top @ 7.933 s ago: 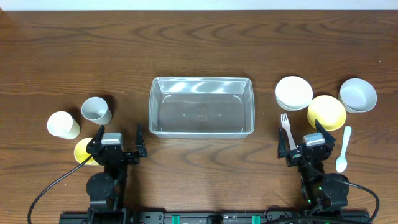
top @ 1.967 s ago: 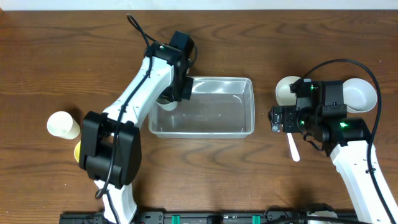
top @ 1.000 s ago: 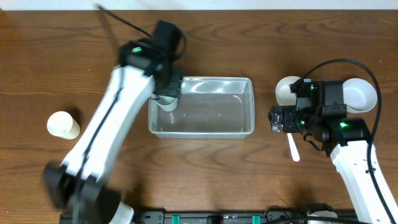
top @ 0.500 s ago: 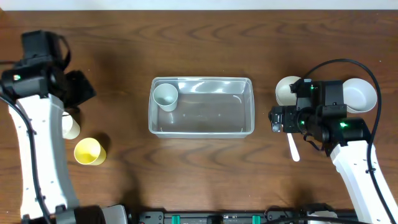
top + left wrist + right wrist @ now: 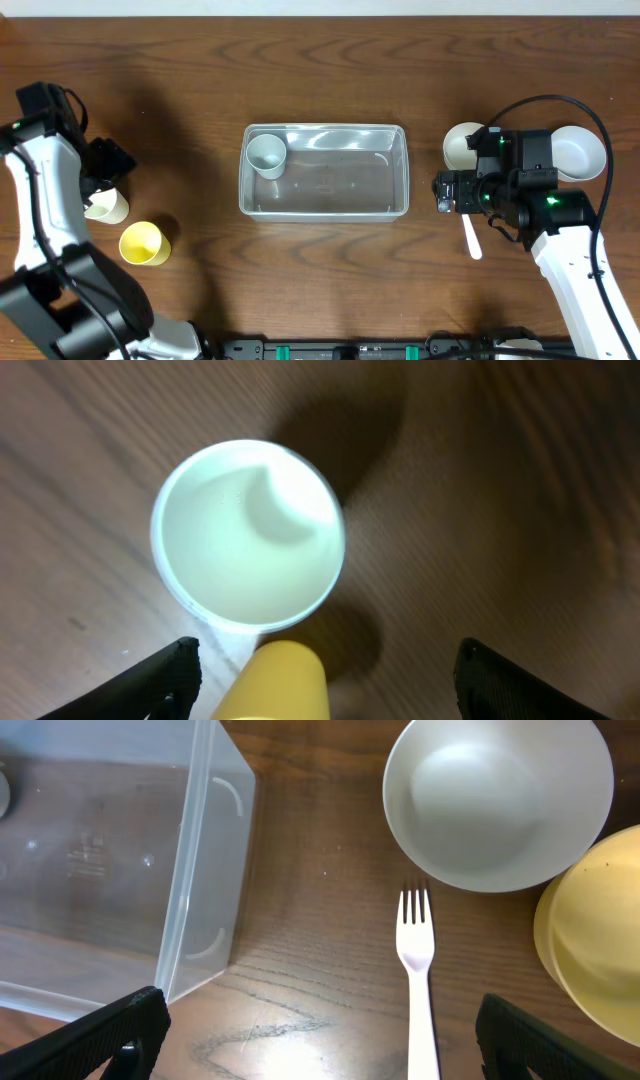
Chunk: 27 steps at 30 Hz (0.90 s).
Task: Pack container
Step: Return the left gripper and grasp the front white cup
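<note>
Overhead, the left arm (image 5: 48, 195) partly hides the white cup (image 5: 110, 208) (yellow cup (image 5: 145, 243) nearby).

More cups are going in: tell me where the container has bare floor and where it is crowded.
The container is bare from the grey cup in its far-left corner across to the right wall, and along the whole near wall. The only crowded spot is that corner around the cup.

I'm at a lab-style test bench: bare wood table (image 5: 320, 60), black mounting rail (image 5: 330, 350), cable (image 5: 546, 97) looping off my right arm (image 5: 575, 270).
</note>
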Available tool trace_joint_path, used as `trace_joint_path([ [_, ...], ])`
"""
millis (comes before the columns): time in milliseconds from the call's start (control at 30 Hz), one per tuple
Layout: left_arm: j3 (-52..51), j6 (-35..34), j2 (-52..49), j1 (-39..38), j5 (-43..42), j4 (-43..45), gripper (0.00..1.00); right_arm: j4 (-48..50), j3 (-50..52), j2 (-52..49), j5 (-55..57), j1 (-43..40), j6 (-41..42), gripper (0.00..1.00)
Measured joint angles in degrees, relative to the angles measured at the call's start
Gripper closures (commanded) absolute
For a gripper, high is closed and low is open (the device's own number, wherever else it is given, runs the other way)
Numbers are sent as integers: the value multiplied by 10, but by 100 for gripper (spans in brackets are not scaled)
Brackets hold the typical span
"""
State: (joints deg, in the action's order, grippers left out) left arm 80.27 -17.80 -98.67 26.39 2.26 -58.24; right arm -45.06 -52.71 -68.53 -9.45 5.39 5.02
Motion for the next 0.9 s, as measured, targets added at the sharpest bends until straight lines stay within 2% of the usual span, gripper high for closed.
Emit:
trace_joint_path([
  [233, 0, 0, -76, 0, -6, 16, 19, -3, 0, 0, 0, 0, 0, 1],
  [333, 0, 0, -90, 0, -6, 22, 22, -3, 0, 0, 0, 0, 0, 1],
  [433, 0, -2, -92, 0, -6, 32, 34, -4, 0, 0, 0, 0, 0, 1],
  [567, 0, -3, -92, 0, -6, 32, 62, -6, 0, 0, 0, 0, 0, 1],
  [600, 0, -4, -92, 0, -6, 33, 65, -6, 0, 0, 0, 0, 0, 1],
  [700, 0, -1, -92, 0, -6, 32, 75, -6, 0, 0, 0, 0, 0, 1],
  [900, 0, -2, -92, 0, -6, 32, 78, -6, 0, 0, 0, 0, 0, 1],
])
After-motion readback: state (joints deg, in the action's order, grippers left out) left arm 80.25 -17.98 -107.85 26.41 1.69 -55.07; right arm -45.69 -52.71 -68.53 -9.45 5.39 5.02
